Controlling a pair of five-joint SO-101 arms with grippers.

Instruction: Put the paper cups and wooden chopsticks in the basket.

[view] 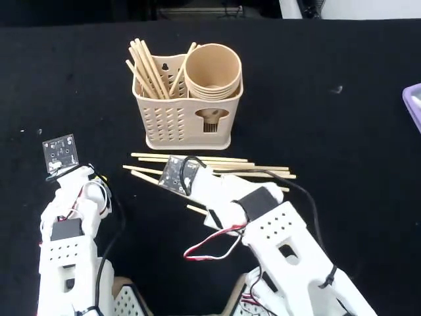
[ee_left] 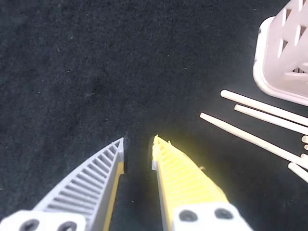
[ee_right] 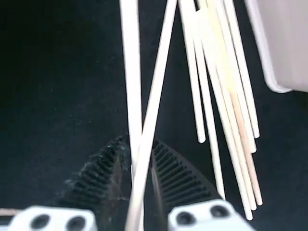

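Your right pincer [ee_right: 139, 147], closed on two crossed pale wooden chopsticks [ee_right: 131, 96] near the beige slotted plastic basket [view: 168, 122], could let one twist free.

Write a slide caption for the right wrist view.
Right gripper clamped on two wooden chopsticks, a loose bundle of chopsticks beside the basket on the black table.

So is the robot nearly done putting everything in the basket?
About halfway, I'd say. Done: the paper cups sit stacked in the basket, with several chopsticks standing beside them. In hand: the right gripper is closed on two chopsticks a little above the table. Left to do: the loose chopsticks lying in front of the basket. The left gripper is open over the black cloth, holding nothing.
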